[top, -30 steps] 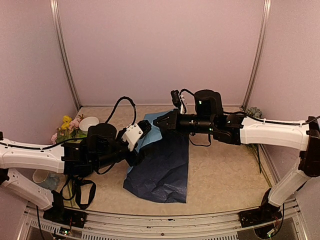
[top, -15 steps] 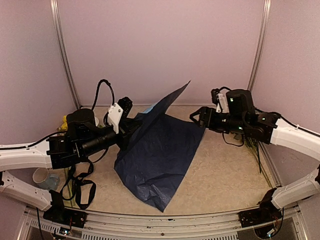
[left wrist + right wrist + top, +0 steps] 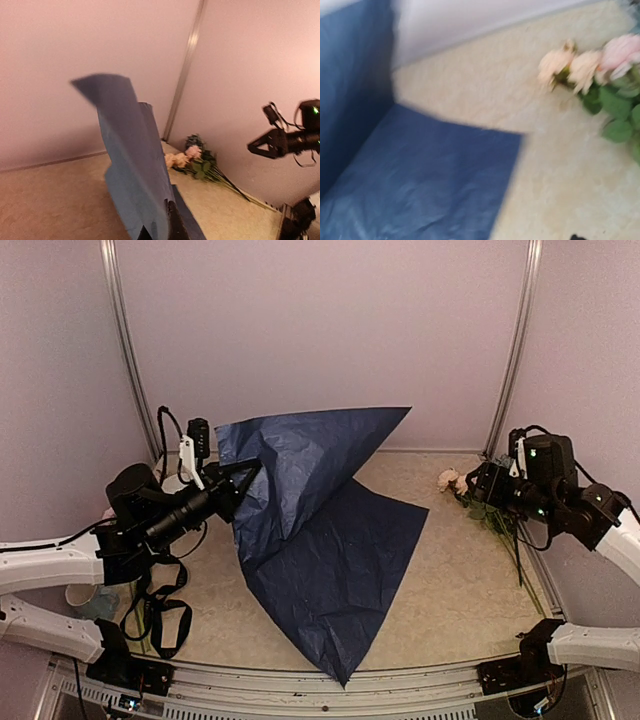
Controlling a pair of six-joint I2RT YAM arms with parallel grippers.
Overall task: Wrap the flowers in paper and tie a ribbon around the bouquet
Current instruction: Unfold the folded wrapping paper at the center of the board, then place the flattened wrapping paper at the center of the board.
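paper [image 3: 330,540] between flowers [image 3: 452,481] and cup [image 3: 80,592]

A speckled beige tabletop [image 3: 460,580] is enclosed by pale pink walls [image 3: 320,330] with metal corner posts [image 3: 515,350]. A pale cup [image 3: 82,593] sits at far left.

Soft pinkish light, blurred wrist views
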